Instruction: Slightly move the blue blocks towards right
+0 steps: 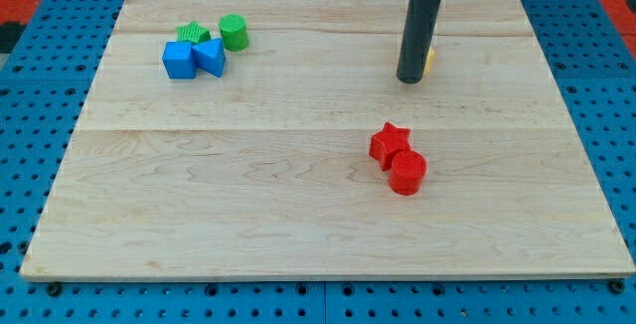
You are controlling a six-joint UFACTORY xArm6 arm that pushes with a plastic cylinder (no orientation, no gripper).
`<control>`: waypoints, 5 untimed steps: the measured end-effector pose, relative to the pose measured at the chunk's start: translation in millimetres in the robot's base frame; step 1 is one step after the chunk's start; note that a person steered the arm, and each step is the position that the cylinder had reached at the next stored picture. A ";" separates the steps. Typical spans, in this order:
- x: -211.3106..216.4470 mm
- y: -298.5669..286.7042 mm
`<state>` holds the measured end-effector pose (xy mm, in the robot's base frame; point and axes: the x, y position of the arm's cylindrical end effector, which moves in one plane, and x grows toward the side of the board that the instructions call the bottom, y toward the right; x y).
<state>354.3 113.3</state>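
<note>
Two blue blocks lie at the view's upper left: a blue cube (179, 60) and a blue triangular block (210, 57) touching its right side. A green star block (192, 34) and a green cylinder (234, 32) sit just above them. My tip (408, 80) rests on the board at the upper right of centre, far to the right of the blue blocks. A yellow block (428, 60) is mostly hidden behind the rod, so its shape cannot be made out.
A red star block (390, 144) and a red cylinder (407, 173) touch each other right of centre, below my tip. The wooden board (298, 215) lies on a blue pegboard table.
</note>
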 end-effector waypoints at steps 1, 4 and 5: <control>-25.7 -30.0; -147.7 -183.4; -149.1 -286.2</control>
<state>205.2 -172.9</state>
